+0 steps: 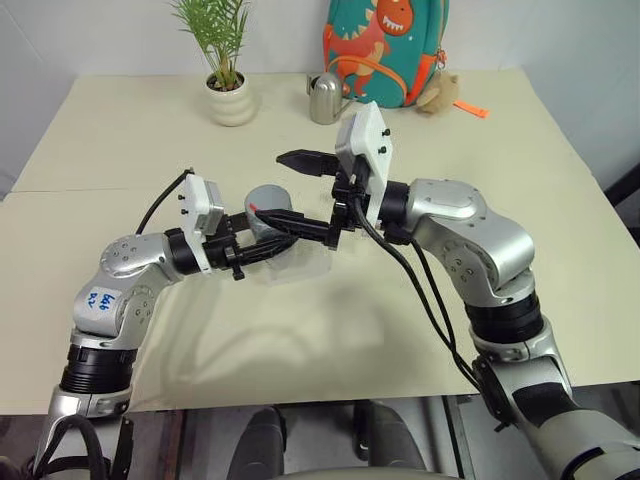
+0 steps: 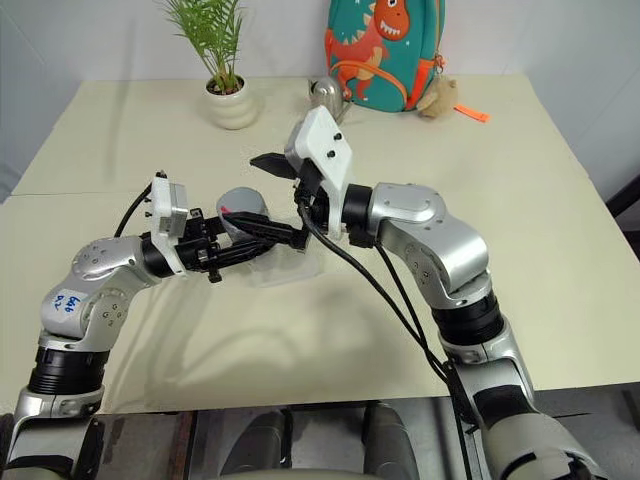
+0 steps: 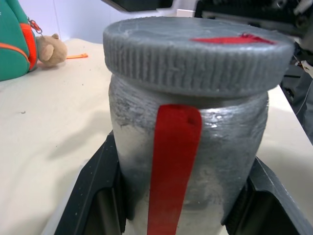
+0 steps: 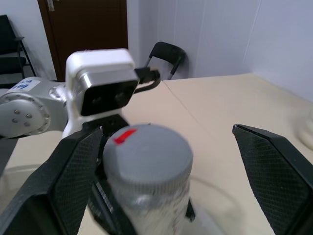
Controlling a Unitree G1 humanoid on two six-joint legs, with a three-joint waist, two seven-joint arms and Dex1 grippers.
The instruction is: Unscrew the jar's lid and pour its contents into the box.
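Over the middle of the cream bench point(image 1: 520, 160), head views: left claw point(image 1: 262, 243) is clenched on the small cloudy cylindrical jar point(image 1: 272, 232), held clear above the shallow clear plastic box point(image 1: 300, 268), likely so the pour lands straight in. Right claw point(image 1: 318, 195) is released, jaws spread either side of the round grey ribbed lid point(image 1: 268, 197), apparently lining up for the twist. One jar, one lid, one box, two claws.

Left wrist view: black fingers point(image 3: 98, 196) clamp the jar body below the lid; red stripe down the side, lid on.

Right wrist view: open jaws flank the lid without touching. Contents not discernible.
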